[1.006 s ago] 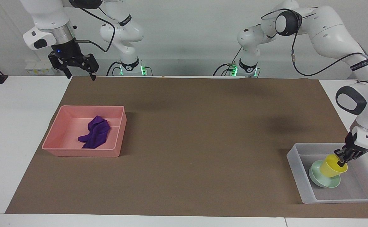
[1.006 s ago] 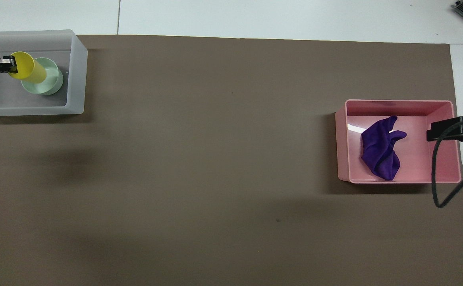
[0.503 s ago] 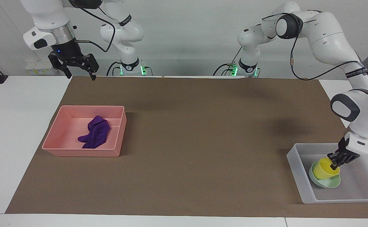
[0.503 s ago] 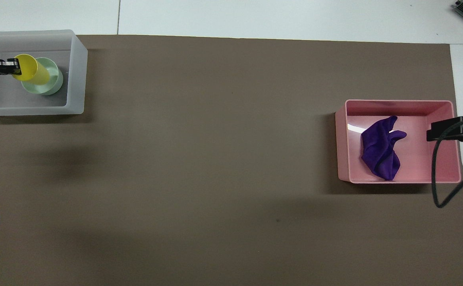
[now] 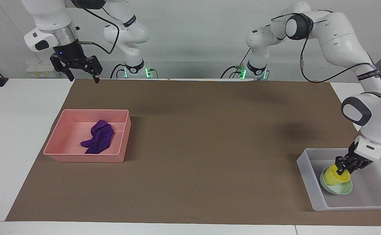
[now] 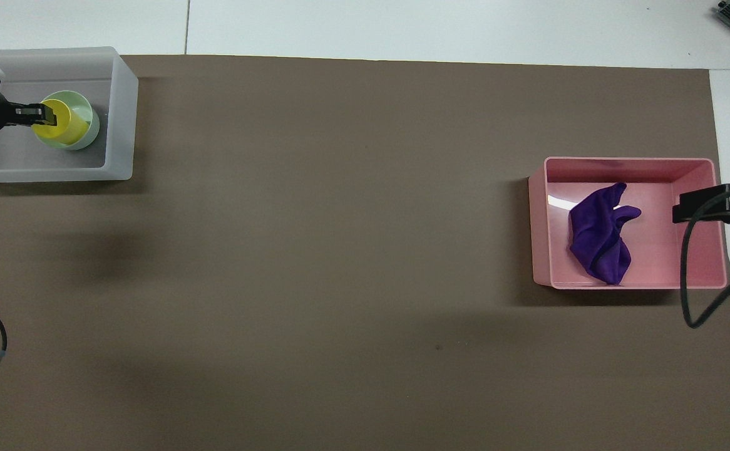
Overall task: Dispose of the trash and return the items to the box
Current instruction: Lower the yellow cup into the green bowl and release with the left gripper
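The yellow cup (image 5: 336, 176) sits tilted in the mint-green bowl (image 5: 342, 189), which stands in the clear-white box (image 5: 308, 182) at the left arm's end of the table. My left gripper (image 5: 344, 167) is opening at the cup's rim, low inside the box. In the overhead view the cup (image 6: 67, 125) lies inside the bowl (image 6: 88, 116) in the box (image 6: 121, 113), with the left gripper (image 6: 46, 114) on its rim. The purple cloth (image 5: 99, 141) lies crumpled in the pink bin (image 5: 86, 158). My right gripper (image 5: 83, 80) waits open, raised over the table edge near the robots.
The pink bin (image 6: 537, 225) with the cloth (image 6: 600, 241) stands at the right arm's end of the brown mat (image 5: 203, 137). A black cable (image 6: 687, 282) of the right arm hangs over that bin's edge in the overhead view.
My left gripper has come down over the bowl with the yellow cup. The cup now rests in the bowl. The right arm has not moved.
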`<action>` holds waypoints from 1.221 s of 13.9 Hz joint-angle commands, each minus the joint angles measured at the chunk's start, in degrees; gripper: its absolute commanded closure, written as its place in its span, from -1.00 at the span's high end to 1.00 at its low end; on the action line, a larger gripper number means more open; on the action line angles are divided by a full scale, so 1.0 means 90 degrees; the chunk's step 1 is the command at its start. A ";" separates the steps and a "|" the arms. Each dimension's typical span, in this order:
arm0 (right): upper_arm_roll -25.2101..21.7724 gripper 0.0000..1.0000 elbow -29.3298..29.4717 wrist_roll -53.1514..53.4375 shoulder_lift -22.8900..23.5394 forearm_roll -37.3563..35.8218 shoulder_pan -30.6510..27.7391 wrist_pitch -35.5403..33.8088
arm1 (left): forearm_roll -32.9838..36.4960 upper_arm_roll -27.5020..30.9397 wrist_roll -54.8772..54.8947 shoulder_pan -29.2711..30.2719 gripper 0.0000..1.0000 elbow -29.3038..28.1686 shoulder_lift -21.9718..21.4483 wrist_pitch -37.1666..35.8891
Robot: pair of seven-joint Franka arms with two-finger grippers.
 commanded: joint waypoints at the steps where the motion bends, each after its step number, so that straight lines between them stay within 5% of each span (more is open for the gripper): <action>1: 0.0031 1.00 -0.0159 -0.0159 -0.0141 -0.0056 -0.0050 -0.0023 | -0.0008 0.0048 0.0158 -0.0300 1.00 -0.0665 -0.0891 -0.0165; 6: 0.0031 1.00 -0.0169 -0.0159 -0.0141 -0.0046 -0.0050 -0.0023 | 0.0100 0.0058 0.0032 -0.1100 1.00 -0.2054 -0.2523 -0.0465; 11: 0.0031 1.00 -0.0169 -0.0159 -0.0151 -0.0046 -0.0050 -0.0023 | 0.0849 0.0058 -0.1168 -0.1999 1.00 -0.2055 -0.3150 -0.1667; 15: 0.0040 1.00 -0.0257 -0.0217 -0.0170 -0.0359 0.0018 -0.0004 | 0.0920 0.0028 -0.1287 -0.1972 1.00 -0.1939 -0.3736 -0.2691; 17: 0.0050 1.00 -0.0286 -0.0179 -0.0180 -0.0330 0.0008 -0.0004 | 0.0822 0.0077 -0.1248 -0.1933 1.00 -0.1423 -0.3659 -0.3277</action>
